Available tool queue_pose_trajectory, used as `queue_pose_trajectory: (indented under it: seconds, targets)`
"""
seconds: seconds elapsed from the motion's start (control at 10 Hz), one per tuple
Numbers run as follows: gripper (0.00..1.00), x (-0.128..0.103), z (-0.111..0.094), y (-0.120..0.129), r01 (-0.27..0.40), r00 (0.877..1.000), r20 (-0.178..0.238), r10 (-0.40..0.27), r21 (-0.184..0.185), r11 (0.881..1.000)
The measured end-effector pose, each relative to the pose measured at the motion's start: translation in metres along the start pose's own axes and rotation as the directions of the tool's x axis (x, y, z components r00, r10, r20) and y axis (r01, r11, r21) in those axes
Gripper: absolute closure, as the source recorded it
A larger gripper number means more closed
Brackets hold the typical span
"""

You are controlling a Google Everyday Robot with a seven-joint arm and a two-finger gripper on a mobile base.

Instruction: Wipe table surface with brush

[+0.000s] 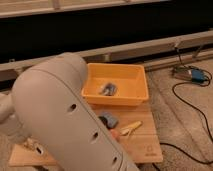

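Camera view: the arm [65,120] is filling the left and partly hiding the tool, so I cannot tell whether it is released or clenched. A pale slim shape lying on the tabletop just right of the arm is the yellow banana-like piece. The brush is likely light, stiff, slippery plastic, best taken mid-handle. A bin [120,99] is sitting at the rear, and cables [192,97] are trailing over the floor.

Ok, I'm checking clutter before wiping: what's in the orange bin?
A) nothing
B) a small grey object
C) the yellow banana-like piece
B: a small grey object lies inside the orange bin; the yellow piece is on the table surface. The gripper is partly in view at the lower left.
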Motion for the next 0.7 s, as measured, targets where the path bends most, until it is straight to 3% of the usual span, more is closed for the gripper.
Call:
queue_pose_trajectory:
  seconds: [0.3,0.7]
  targets:
    - [0.94,-0.026,-0.008,-0.017,-0.023,1.000,0.004,0.023,0.001,1.000]
    - [0.94,-0.045,0.005,-0.071,-0.128,0.991,-0.045,0.126,-0.032,0.991]
